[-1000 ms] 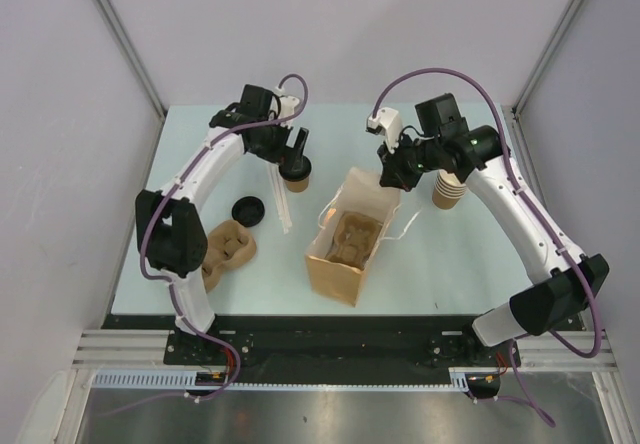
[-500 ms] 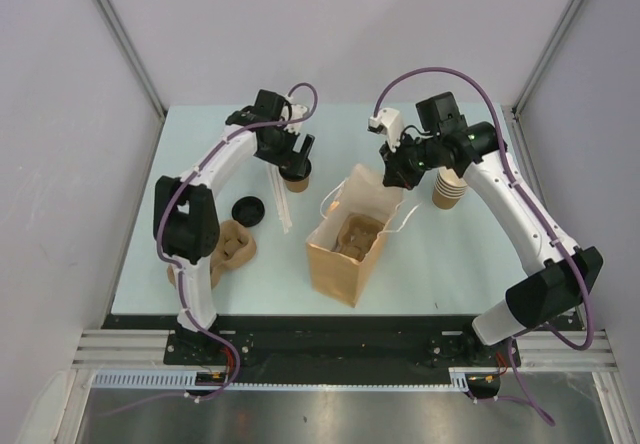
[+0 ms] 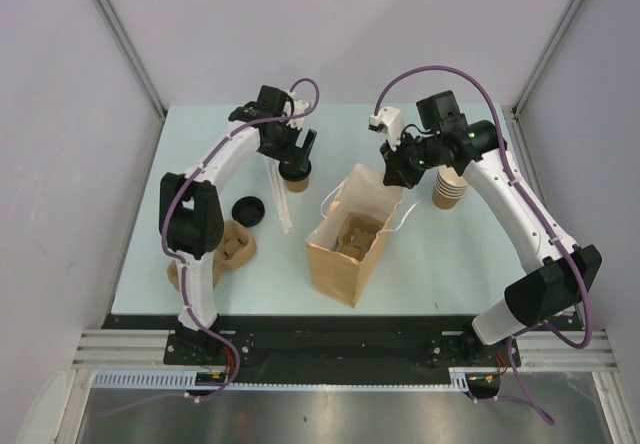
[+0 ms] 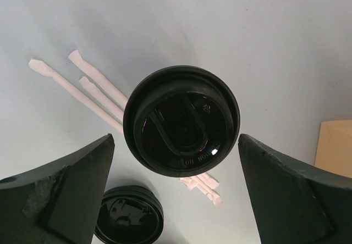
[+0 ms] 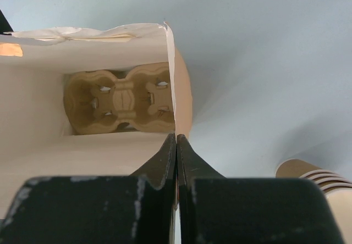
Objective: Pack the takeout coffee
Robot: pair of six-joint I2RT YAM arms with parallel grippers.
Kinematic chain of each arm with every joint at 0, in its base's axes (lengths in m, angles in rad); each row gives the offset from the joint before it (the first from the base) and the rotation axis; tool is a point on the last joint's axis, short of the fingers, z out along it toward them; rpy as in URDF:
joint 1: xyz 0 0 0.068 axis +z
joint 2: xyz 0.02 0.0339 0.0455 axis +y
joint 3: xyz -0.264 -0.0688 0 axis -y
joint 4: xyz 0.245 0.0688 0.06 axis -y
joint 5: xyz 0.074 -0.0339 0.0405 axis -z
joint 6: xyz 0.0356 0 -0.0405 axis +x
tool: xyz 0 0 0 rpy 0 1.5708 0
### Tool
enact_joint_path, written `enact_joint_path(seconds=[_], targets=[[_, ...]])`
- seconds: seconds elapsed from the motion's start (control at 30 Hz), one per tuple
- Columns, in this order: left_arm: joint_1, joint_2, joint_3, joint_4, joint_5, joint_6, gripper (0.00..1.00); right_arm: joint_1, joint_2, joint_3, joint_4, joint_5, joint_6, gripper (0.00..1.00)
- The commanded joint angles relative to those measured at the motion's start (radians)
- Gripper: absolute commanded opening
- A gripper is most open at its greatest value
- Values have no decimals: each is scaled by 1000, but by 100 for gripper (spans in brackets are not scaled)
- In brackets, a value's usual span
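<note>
The takeout coffee (image 3: 297, 181) is a tan paper cup with a black lid (image 4: 181, 120), standing upright at the back of the table, left of the brown paper bag (image 3: 345, 269). My left gripper (image 3: 296, 157) hangs open right above it, its fingers (image 4: 74, 192) on either side of the lid and not touching it. My right gripper (image 3: 395, 174) is shut on the bag's far rim (image 5: 171, 62), holding the bag's mouth open. A moulded-pulp carrier (image 5: 122, 98) lies at the bottom of the bag.
A loose black lid (image 3: 247, 210) and several white wrapped straws (image 3: 279, 199) lie left of the cup. A second pulp carrier (image 3: 230, 247) sits at the left. A stack of lidless tan cups (image 3: 449, 190) stands right of the bag.
My left arm has swung its elbow to the right and brought the open gripper closer over the lidded cup. The right gripper and the bag have stayed put.
</note>
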Motion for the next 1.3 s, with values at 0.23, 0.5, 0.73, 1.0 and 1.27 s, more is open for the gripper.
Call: enact_joint_path(seconds=[0.23, 0.5, 0.73, 1.0, 1.27], targets=[[10, 42, 70, -21, 47, -20, 100, -7, 0, 17, -19, -1, -10, 0], [24, 65, 81, -40, 69, -34, 97, -13, 1, 20, -21, -1, -13, 0], [28, 81, 93, -57, 81, -31, 94, -25, 9, 31, -21, -4, -15, 0], [33, 100, 101, -67, 83, -42, 94, -27, 11, 33, -22, -10, -15, 0], [44, 105, 119, -75, 106, -37, 83, -28, 20, 40, -24, -10, -18, 0]])
